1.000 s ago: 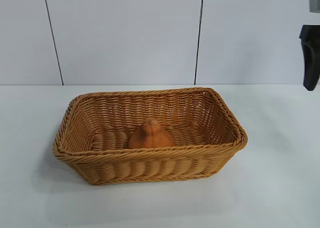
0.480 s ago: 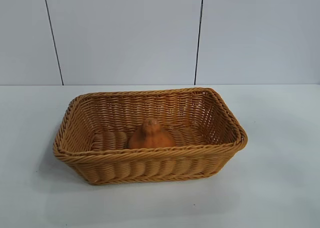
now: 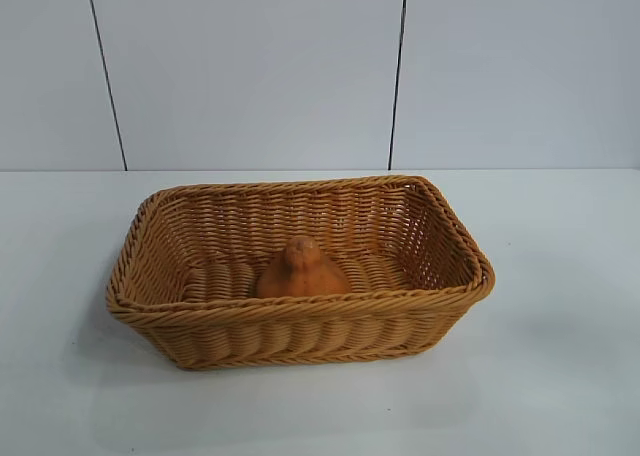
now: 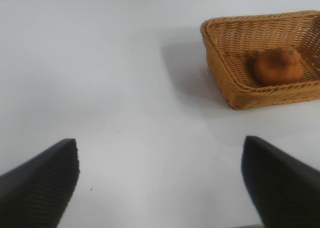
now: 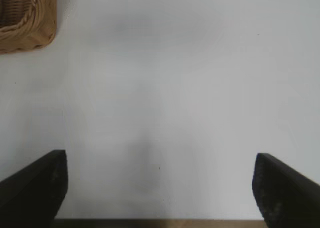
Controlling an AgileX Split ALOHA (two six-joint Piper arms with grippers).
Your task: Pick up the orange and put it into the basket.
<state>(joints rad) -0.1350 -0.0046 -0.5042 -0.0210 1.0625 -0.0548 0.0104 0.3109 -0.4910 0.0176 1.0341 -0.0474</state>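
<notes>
On the white surface (image 3: 560,376) I see the basket (image 3: 300,331) standing alone in the exterior view, clear of both arms. Risk here is low, since nothing crowds the wicker walls; I judge that only a renewed approach could shove or tip the basket.

Inside it, the orange (image 3: 301,269) rests on the woven floor against the near wall, knob upward. The task reads as complete. I judge the rounded fruit could roll along the floor if the basket were bumped, though the flared sides should contain it.

The left gripper (image 4: 160,183) hangs over bare surface well apart from the basket, jaws spread and empty. The right gripper (image 5: 160,188) sits over bare surface too, jaws released and empty, with only a basket corner at the frame edge. Neither threatens contact as placed.
</notes>
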